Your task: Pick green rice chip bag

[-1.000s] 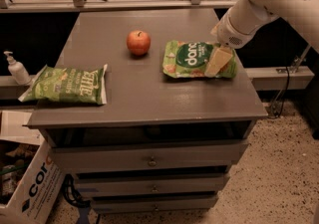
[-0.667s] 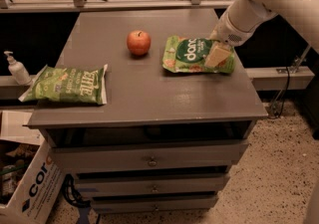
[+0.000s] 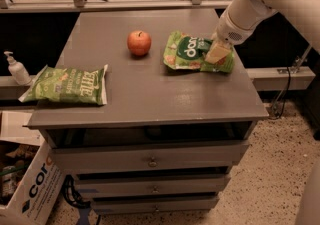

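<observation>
The green rice chip bag [image 3: 192, 51] is light green with a dark-green circle and white lettering. It is at the right side of the grey cabinet top [image 3: 150, 94], to the right of a red apple [image 3: 139, 43]. My gripper [image 3: 218, 53] comes down from the white arm at the upper right and is shut on the bag's right part. The bag's left end looks tilted up a little, with a shadow beneath it.
A paler green bag with white lettering [image 3: 67, 85] lies at the cabinet's front left corner. A soap dispenser [image 3: 16, 68] stands on a ledge to the left. A cardboard box [image 3: 25, 189] sits on the floor at the lower left. Drawers [image 3: 152, 161] face front.
The gripper has closed on the green rice chip bag, while the apple has stayed in place.
</observation>
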`<state>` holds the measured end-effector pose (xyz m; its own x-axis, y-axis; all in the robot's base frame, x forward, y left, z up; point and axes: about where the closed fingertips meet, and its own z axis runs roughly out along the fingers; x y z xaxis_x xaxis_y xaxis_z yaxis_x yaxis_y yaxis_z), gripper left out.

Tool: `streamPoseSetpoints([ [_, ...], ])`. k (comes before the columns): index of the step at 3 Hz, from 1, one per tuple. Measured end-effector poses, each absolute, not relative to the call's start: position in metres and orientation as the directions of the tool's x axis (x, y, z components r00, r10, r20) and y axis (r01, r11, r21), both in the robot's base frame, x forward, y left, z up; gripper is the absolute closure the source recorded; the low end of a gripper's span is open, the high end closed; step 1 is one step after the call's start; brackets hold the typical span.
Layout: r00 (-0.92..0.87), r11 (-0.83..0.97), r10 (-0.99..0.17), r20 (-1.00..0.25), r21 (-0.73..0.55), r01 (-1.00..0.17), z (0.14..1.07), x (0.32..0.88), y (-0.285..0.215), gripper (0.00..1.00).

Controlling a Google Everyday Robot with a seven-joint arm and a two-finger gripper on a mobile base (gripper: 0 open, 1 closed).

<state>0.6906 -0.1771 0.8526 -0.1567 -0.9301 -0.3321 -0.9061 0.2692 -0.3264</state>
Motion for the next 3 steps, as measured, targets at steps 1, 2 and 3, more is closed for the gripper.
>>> streamPoseSetpoints([
  [1,-0.155,0.269,-0.924,-0.35,-0.307,-0.913,0.857,0.689,-0.17,1.0],
  [2,-0.14,0.261,-0.91,-0.391,-0.276,-0.925,0.87,0.684,-0.156,1.0],
  [3,-0.119,0.25,-0.888,-0.444,-0.248,-0.936,0.892,0.675,-0.139,1.0],
])
